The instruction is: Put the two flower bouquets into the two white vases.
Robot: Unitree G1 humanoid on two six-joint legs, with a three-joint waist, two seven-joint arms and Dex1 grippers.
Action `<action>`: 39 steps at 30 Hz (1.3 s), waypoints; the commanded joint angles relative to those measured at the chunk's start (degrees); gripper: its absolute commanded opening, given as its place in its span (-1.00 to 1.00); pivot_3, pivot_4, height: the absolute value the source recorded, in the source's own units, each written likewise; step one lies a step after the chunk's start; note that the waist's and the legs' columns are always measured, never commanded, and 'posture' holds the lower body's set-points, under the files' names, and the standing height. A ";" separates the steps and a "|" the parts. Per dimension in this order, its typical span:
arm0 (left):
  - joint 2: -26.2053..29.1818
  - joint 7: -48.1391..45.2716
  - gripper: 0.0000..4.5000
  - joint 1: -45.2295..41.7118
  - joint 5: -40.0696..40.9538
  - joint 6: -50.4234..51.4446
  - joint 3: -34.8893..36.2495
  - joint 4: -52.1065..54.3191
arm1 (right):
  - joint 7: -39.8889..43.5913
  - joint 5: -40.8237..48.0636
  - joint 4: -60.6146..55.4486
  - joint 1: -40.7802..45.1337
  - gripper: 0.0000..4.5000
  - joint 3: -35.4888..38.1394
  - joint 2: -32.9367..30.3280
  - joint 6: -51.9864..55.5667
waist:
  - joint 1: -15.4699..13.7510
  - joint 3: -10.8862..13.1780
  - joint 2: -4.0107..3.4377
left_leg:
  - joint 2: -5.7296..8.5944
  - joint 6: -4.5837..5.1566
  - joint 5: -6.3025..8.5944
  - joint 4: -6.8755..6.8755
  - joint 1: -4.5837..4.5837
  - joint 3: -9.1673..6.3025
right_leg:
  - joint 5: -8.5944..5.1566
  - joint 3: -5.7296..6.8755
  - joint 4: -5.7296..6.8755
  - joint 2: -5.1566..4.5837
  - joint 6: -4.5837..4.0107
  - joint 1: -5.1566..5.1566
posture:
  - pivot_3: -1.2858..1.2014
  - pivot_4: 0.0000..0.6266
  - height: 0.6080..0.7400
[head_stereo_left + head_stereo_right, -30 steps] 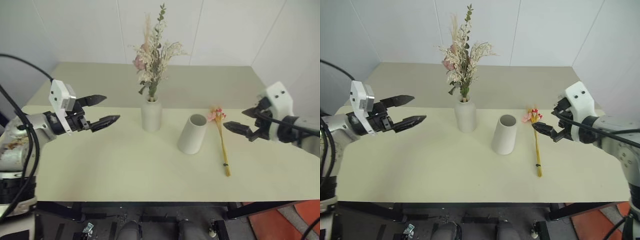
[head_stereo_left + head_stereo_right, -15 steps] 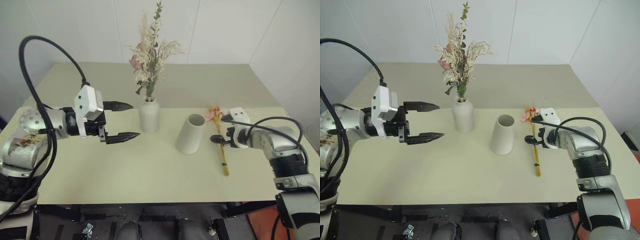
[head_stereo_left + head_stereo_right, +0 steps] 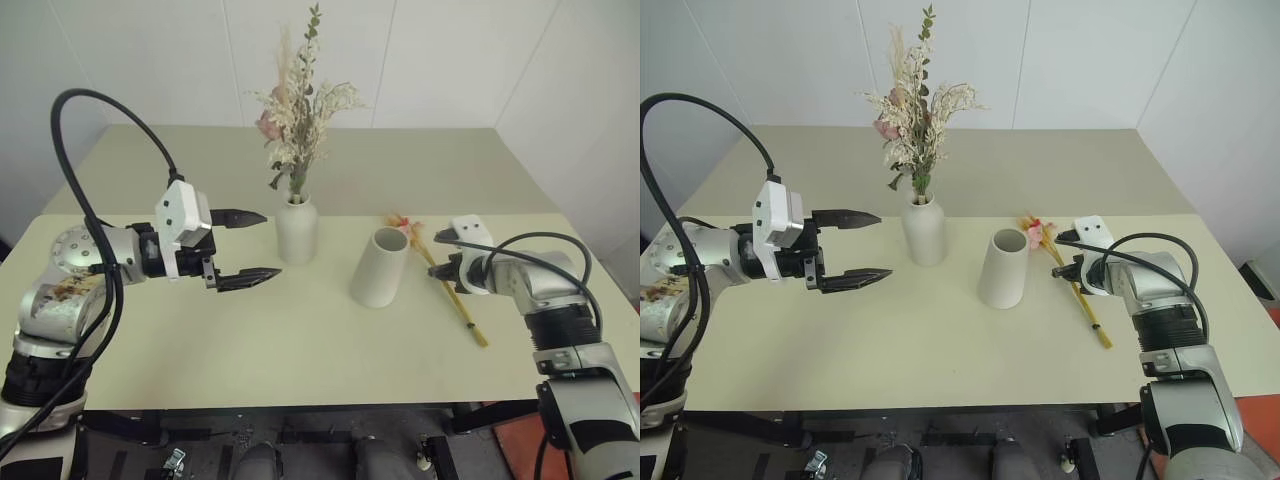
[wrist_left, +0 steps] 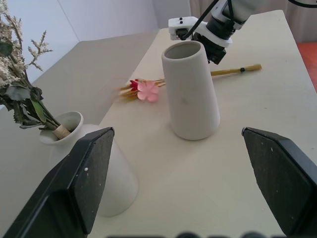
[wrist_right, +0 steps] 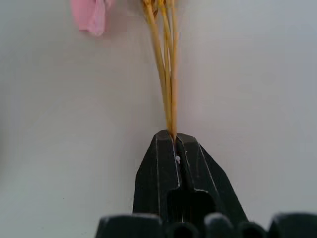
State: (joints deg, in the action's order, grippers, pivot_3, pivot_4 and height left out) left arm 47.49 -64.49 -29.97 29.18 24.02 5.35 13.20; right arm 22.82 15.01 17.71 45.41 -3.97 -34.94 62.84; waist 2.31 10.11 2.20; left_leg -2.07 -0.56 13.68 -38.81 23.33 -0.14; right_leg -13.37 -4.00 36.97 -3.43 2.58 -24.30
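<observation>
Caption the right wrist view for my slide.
Right tool shut on the slim bouquet's yellow stalks, pink blossom beyond.

in my right wrist view the slim bouquet (image 5: 166, 74) runs off at twelve o'clock, so its blossoms are cropped, and its stalks vanish between my right gripper (image 5: 176, 144) fingers. in my left wrist view the bushy bouquet (image 4: 22, 94) is cut off at ten o'clock.

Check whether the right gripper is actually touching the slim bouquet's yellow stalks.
Touching. In the right wrist view the right gripper has its black fingers shut on the slim bouquet, whose yellow stalks run straight into the closed fingertips with no gap.
</observation>
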 commanded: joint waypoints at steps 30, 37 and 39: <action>0.71 -0.45 1.00 -0.07 -1.10 -2.53 1.18 -1.64 | -15.96 16.65 -40.11 -9.32 -0.99 14.95 24.04 -46.74 | 0.15 0.02 -0.08 | -0.07 0.00 0.00 0.10 -0.03 -0.01 | -0.02 0.02 0.11 0.02 -0.05 -0.05 | 0.03 -0.52 1.00; 0.53 -0.31 1.00 -0.43 -1.24 -2.67 0.89 -1.95 | -15.87 14.50 -38.95 -11.45 -0.99 13.54 25.48 -47.76 | 0.27 0.02 -0.08 | -0.08 0.00 0.00 0.09 -0.08 -0.01 | -0.03 0.01 0.12 0.05 -0.07 -0.05 | 0.03 -0.52 1.00; 0.48 -0.21 1.00 -0.50 -1.47 -2.82 0.72 -1.90 | -15.87 13.92 -38.48 -11.57 -0.99 13.22 25.90 -48.04 | 0.27 0.02 -0.08 | -0.08 0.00 0.00 0.09 -0.07 -0.01 | -0.04 0.01 0.12 0.05 -0.08 -0.05 | 0.03 -0.52 1.00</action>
State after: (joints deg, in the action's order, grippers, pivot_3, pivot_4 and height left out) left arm 47.36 -64.80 -29.79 27.22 21.56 4.87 10.30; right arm 6.88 29.46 -19.55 33.31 9.42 -9.11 16.41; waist 2.58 10.14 2.11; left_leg -2.15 -0.56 13.68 -38.72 23.26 -0.14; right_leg -13.40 -3.99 37.09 -3.38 2.51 -24.35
